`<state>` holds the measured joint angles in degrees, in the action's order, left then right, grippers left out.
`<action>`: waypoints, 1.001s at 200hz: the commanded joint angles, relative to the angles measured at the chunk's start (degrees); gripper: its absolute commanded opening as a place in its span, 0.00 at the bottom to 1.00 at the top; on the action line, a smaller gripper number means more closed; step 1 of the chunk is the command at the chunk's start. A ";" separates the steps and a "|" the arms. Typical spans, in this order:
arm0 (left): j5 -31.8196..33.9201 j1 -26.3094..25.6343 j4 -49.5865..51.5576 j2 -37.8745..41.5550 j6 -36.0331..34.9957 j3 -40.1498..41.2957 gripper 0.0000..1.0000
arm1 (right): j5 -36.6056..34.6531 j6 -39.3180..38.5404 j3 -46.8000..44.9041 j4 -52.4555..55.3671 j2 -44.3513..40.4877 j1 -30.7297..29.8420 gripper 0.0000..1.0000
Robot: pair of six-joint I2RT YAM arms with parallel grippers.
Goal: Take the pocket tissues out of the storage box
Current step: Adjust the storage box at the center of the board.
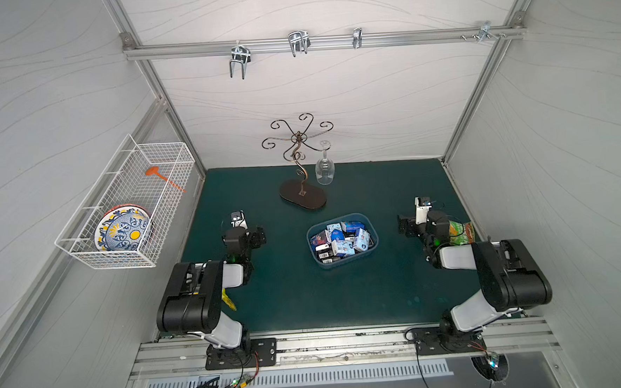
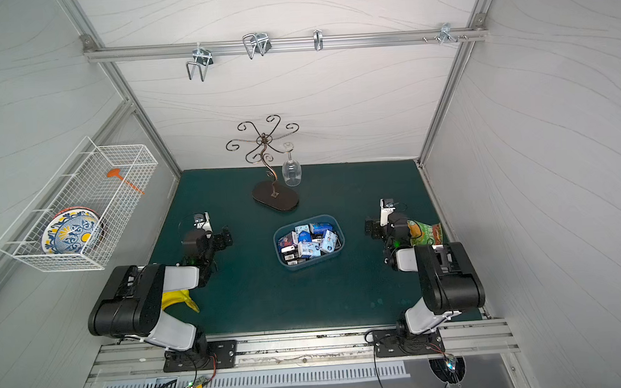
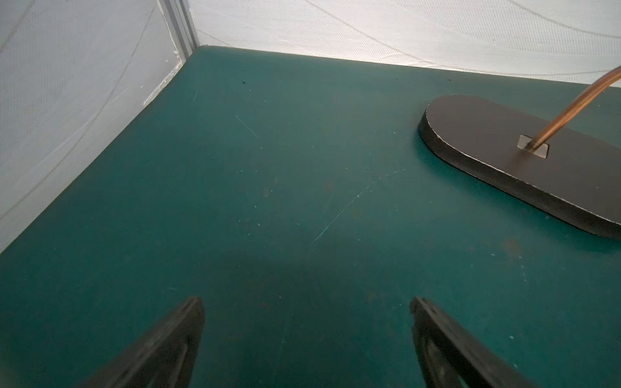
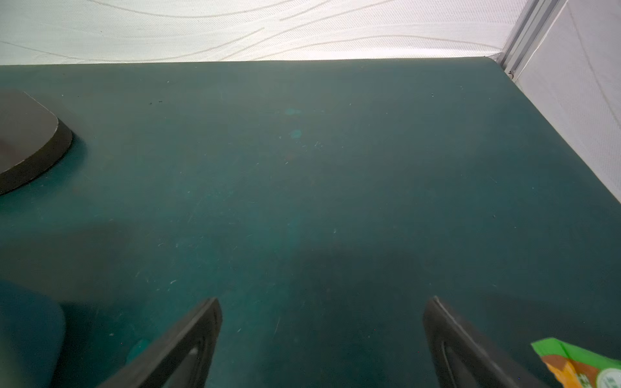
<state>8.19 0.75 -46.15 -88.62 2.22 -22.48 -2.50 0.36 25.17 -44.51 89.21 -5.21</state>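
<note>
The storage box (image 1: 336, 264) (image 2: 305, 265), a shallow blue tub, sits mid-table on the green mat. It holds a heap of pocket tissues (image 1: 340, 239) (image 2: 308, 240), blue-white packs on top and black ones at its near end. My left gripper (image 1: 258, 237) (image 2: 225, 237) (image 3: 306, 300) hovers left of the box, open, with only bare mat between its fingers. To the right of the box is my right gripper (image 1: 405, 226) (image 2: 373, 230) (image 4: 323, 300), open and empty too. In the right wrist view a blue corner of the box (image 4: 30, 336) shows at the edge.
A metal glass stand (image 1: 303, 195) (image 3: 521, 161) (image 4: 27, 134) with a hanging wine glass (image 1: 325, 170) stands behind the box. A green-orange snack bag (image 1: 462, 232) (image 4: 584, 366) lies by the right arm. A white wire basket (image 1: 169, 173) hangs on the left wall. Something yellow (image 2: 178, 300) lies under the left arm.
</note>
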 commanded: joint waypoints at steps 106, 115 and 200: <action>0.32 0.26 -1.90 -0.39 0.53 -1.76 1.00 | 0.98 -0.55 0.79 0.46 0.45 0.42 0.99; 0.27 0.30 -2.17 -0.26 0.42 -1.53 1.00 | 2.20 -1.16 2.04 2.40 -0.35 0.17 0.99; 19.14 -11.20 54.89 2.59 11.66 -33.58 1.00 | -13.34 3.35 21.29 55.66 -14.13 -15.32 0.99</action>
<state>19.66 -6.31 -12.47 -87.55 5.15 -47.55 -10.31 0.12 43.07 -9.74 75.96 -15.59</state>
